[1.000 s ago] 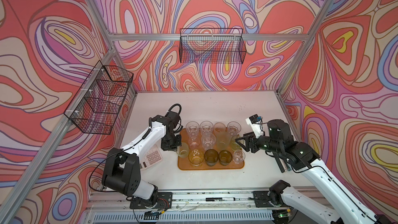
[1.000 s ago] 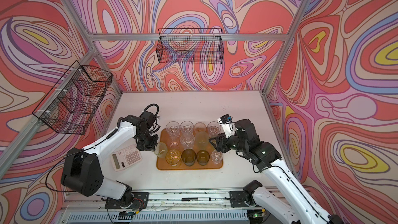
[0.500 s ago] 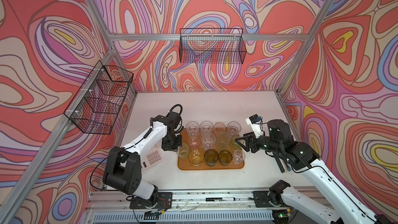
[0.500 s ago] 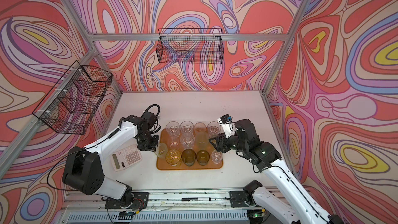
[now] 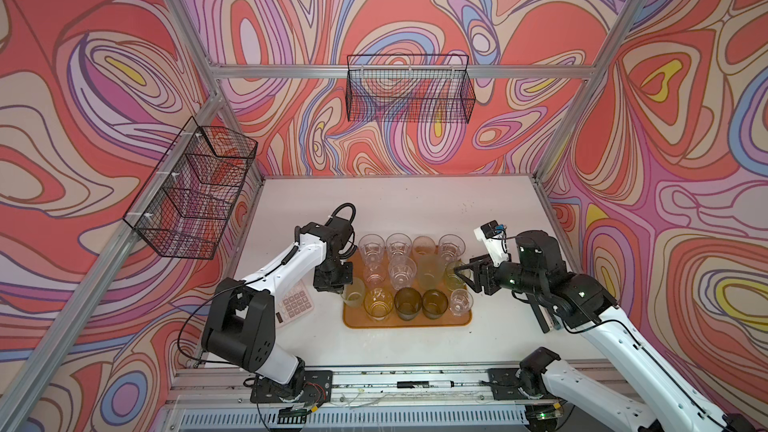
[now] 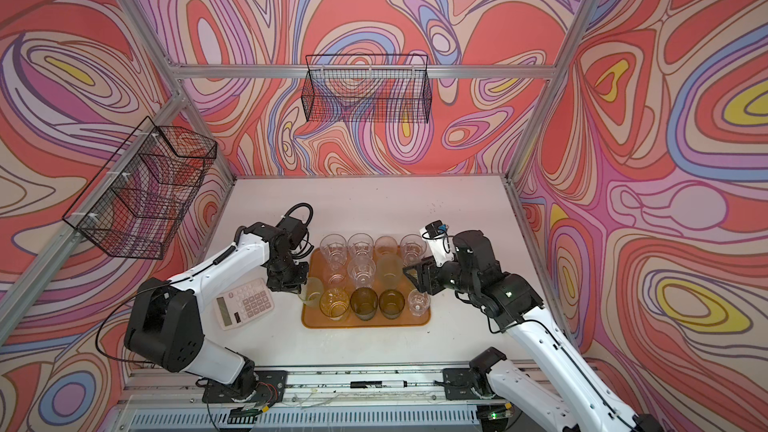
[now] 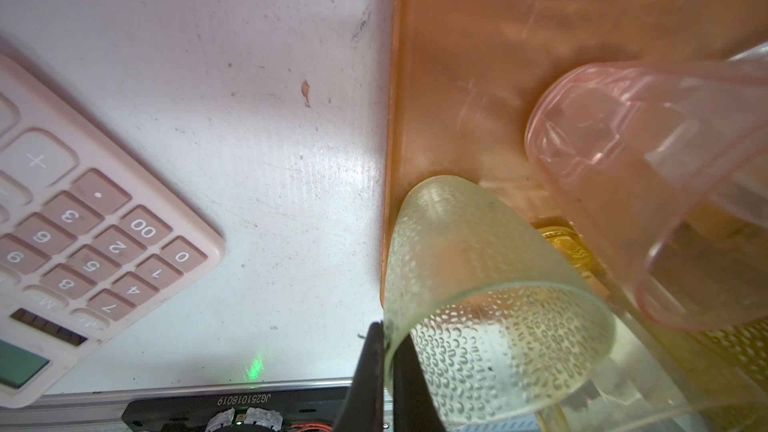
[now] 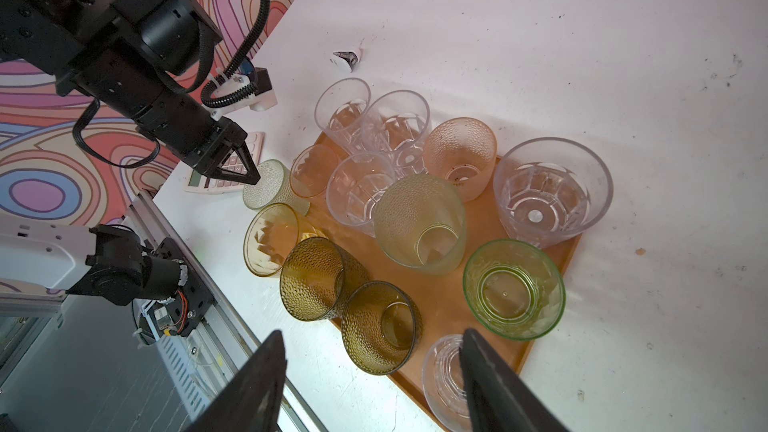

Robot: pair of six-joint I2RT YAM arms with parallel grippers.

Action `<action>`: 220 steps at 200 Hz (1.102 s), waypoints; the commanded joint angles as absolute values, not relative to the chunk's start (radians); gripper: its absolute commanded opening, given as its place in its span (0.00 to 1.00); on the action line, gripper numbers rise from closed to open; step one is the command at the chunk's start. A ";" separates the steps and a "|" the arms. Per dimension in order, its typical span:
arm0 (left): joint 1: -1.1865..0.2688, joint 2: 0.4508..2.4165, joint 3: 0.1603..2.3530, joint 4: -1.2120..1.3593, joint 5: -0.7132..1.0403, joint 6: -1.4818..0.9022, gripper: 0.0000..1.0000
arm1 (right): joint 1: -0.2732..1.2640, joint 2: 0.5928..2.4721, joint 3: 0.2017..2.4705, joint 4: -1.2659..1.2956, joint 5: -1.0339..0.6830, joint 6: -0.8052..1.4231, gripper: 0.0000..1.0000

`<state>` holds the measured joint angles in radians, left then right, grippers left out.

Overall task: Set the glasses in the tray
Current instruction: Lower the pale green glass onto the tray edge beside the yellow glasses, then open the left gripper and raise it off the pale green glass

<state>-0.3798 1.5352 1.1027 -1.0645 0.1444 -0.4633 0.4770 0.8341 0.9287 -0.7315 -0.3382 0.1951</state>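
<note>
The orange-brown tray (image 5: 407, 323) (image 6: 365, 323) lies at the table's front middle with several glasses standing in it: clear, pink, yellow, olive and green. My left gripper (image 7: 388, 367) (image 5: 337, 284) is shut on the rim of a pale green dimpled glass (image 7: 478, 305) (image 5: 352, 293) (image 8: 270, 191). That glass leans at the tray's front left corner, its base just inside the rim. My right gripper (image 8: 372, 338) (image 5: 461, 274) hovers open above the tray's right side, over a green glass (image 8: 380, 328) and a small clear glass (image 8: 446, 380), holding nothing.
A pink calculator (image 5: 293, 305) (image 7: 83, 243) lies just left of the tray, under my left arm. Black wire baskets hang on the back wall (image 5: 409, 89) and the left wall (image 5: 191, 193). A small white scrap (image 8: 347, 58) lies behind the tray.
My left arm's elbow has shifted slightly. Both grippers and the glasses stay where they were.
</note>
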 commanded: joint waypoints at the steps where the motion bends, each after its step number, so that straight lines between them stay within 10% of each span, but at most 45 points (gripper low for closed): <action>1: -0.388 1.553 1.119 -1.080 0.126 -0.452 0.03 | 0.476 0.838 0.913 -0.718 -0.348 0.186 0.69; 220: -0.403 1.503 1.114 -1.073 0.127 -0.477 0.32 | 0.476 0.833 0.910 -0.713 -0.367 0.186 0.69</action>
<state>-0.4004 1.5326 1.1046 -1.0611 0.1314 -0.4683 0.4770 0.8341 0.9195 -0.7254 -0.3603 0.1951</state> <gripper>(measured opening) 0.297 0.691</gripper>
